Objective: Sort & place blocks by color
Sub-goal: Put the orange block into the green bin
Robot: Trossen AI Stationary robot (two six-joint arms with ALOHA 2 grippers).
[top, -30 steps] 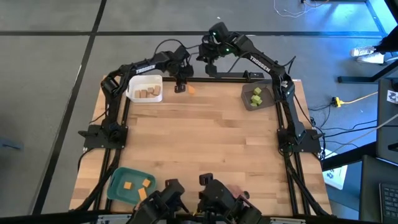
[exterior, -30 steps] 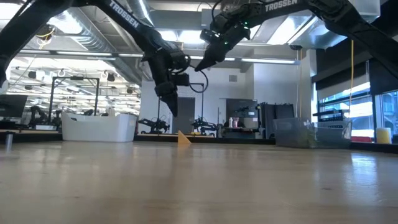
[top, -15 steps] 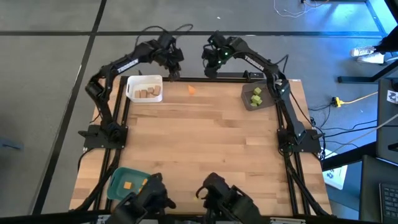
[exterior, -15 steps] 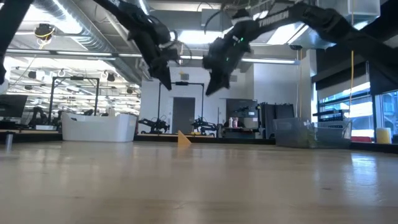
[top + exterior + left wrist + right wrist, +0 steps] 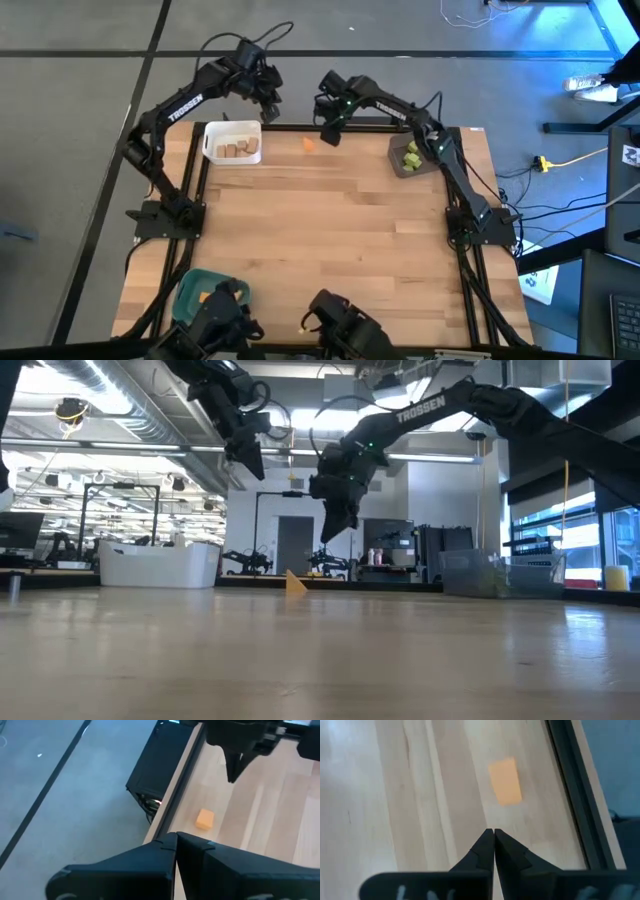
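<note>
Here the orange block (image 5: pixel 505 781) lies flat, long axis toward twelve o'clock of the right gripper (image 5: pixel 493 834), whose jaws are pressed together; the left gripper (image 5: pixel 176 838) likewise. Only the high and low views show the white tray (image 5: pixel 212 137).

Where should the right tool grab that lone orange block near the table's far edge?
Likely from straight above, closing on two opposite flat sides of the orange block. It lies flat and alone on the table, sides free. The right tool, now shut, must open first.

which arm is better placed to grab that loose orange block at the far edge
Right. The right gripper hangs beside the orange block, which lies just ahead of its shut jaws in the right wrist view. The left gripper, also shut, sits beyond the table's far edge.
</note>
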